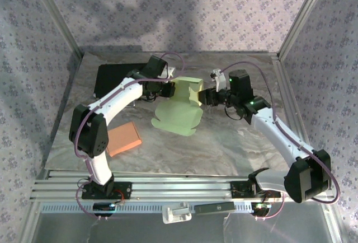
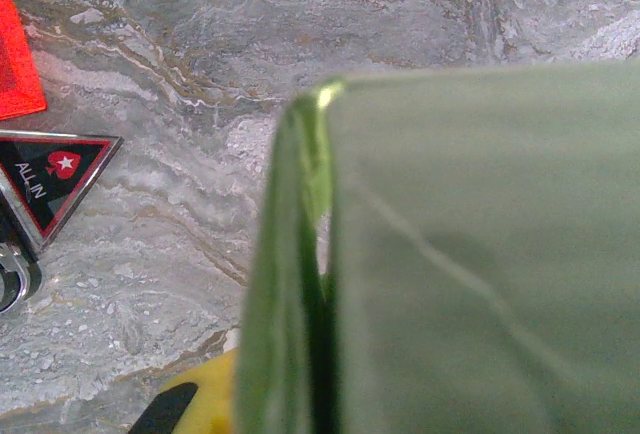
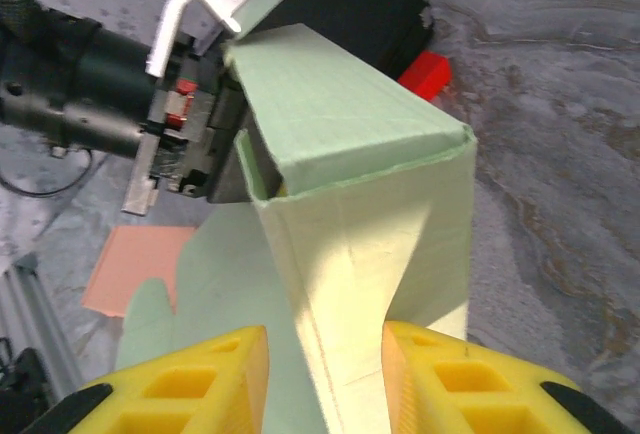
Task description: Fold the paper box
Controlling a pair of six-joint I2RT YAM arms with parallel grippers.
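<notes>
Two arms were mounted at the near edge. One left gripper (image 1: 166,89) met the paper box (image 1: 180,108) at its 10 o'clock corner, jaws pressed together on the raised wall. One right gripper (image 1: 205,96) met it at 3 o'clock. In the right wrist view, the right gripper (image 3: 325,339) had its two yellow fingers (image 3: 200,379) part open around a folded panel of the box, one finger at each face.

One black flat panel (image 1: 112,76) lay at 10 o'clock from the box. One pale green paper box sat at table centre, its rear part standing upright and its rounded front flap lying flat toward 6 o'clock. One orange card (image 1: 123,138) lay flat at 8 o'clock from the box, apart from it.

The table (image 1: 235,142) had a grey marbled surface. Floral-patterned walls (image 1: 196,8) enclosed it on three sides.
</notes>
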